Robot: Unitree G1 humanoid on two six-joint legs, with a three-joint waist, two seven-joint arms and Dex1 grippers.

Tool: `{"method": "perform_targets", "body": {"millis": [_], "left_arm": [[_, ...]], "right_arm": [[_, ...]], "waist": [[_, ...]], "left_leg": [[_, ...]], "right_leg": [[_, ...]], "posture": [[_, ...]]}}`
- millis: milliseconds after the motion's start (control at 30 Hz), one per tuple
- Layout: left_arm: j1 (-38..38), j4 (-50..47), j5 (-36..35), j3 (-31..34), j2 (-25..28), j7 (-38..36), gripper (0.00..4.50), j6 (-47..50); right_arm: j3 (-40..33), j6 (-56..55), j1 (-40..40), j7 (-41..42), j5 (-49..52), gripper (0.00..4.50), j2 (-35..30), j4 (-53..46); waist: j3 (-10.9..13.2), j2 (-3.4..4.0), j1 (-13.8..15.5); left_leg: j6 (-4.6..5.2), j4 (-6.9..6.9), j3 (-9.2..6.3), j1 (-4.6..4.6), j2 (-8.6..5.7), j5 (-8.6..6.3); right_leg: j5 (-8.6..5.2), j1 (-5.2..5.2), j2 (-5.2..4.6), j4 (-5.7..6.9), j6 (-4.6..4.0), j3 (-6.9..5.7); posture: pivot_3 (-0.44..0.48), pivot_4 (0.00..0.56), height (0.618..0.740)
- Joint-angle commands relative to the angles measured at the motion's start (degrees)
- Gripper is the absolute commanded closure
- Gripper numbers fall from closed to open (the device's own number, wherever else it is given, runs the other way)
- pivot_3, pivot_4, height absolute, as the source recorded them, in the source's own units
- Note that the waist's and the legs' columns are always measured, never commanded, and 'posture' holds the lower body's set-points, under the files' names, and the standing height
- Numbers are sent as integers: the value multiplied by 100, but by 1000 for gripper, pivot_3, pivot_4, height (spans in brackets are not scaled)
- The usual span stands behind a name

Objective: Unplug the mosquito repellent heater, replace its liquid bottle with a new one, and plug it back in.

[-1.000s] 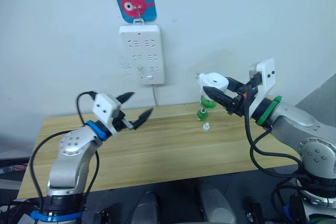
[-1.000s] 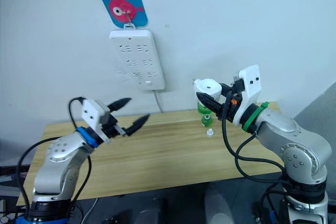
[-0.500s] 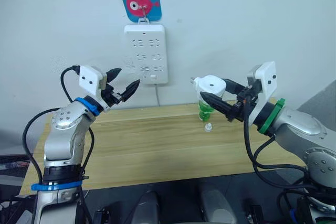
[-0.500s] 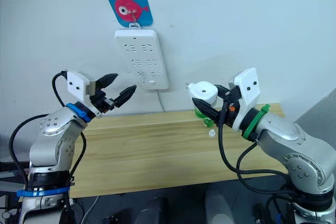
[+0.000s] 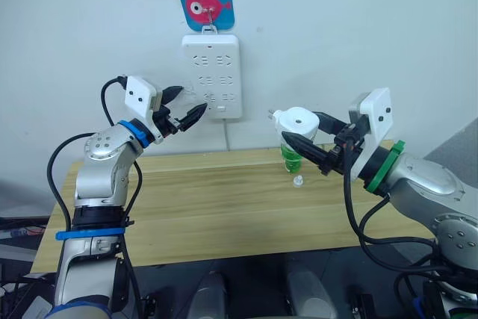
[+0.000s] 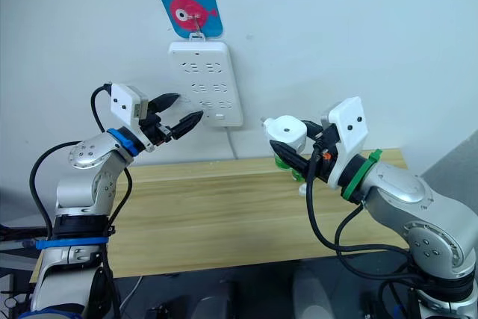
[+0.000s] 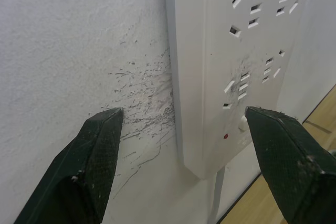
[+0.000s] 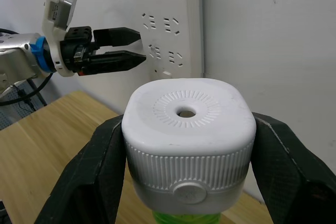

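The mosquito repellent heater (image 5: 297, 120) is a small white rounded unit with a round vent hole (image 8: 184, 113), held in the air above the table's back right. My right gripper (image 5: 301, 130) is shut on its sides. A green liquid bottle (image 8: 184, 217) sits under the heater and shows below it (image 5: 290, 156) in the head view. My left gripper (image 5: 190, 99) is open, raised beside the lower left edge of the white power strip (image 5: 213, 76) on the wall. In the left wrist view its fingers (image 7: 84, 166) straddle the strip's lower left corner (image 7: 202, 145) with a gap.
The power strip hangs from a blue hook plate with a red fish (image 5: 205, 1), and its cord (image 5: 224, 136) drops behind the wooden table (image 5: 224, 207). A small white cap (image 5: 297, 181) lies on the table below the heater.
My left arm has risen from above the table up to the power strip's lower left side, fingers still open. The right gripper has carried the heater a little leftward.
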Motion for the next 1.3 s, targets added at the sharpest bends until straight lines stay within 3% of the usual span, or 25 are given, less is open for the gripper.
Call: {"method": "perform_targets", "body": {"millis": [33, 267, 533, 833, 1300], "left_arm": [[-379, 147, -26, -149, 53, -283, 616, -46], [-752, 473, 84, -311, 157, -809, 616, -221], [-497, -140, 139, -367, -6, -527, 616, 23], [-444, -211, 126, -363, -89, -251, 616, 182], [-460, -604, -615, -377, 95, -1121, 616, 1042]], "right_arm": [[-55, -89, -38, -79, 161, 1517, -30, -270], [-88, -99, 11, -168, 267, 1517, -91, -307], [-63, -133, 53, -229, 337, 1517, -141, -320], [-25, -184, 96, -229, 369, 1517, -194, -291], [58, -316, 387, -119, 408, 1517, -235, -393]], "waist": [[0, 0, 32], [1, -1, 133], [1, -2, 163], [1, -2, -95], [1, -2, -99]], "left_leg": [[0, 1, -3, 1, 0, 0], [0, 2, -20, 0, -4, 1], [0, 2, -45, 1, -10, 1], [3, -17, -28, 4, 0, -2], [3, -17, -17, 1, -1, -2]], "right_leg": [[0, 3, 0, 0, 0, -3], [0, 21, -2, -20, 0, -15], [1, 43, -4, -40, 2, -24], [1, 31, 4, -45, 1, -13], [1, 26, 4, -47, 2, -6]], "posture": [[-239, 206, 734], [-247, 204, 734], [-247, 203, 734], [-244, 199, 734], [-251, 200, 734]]}}
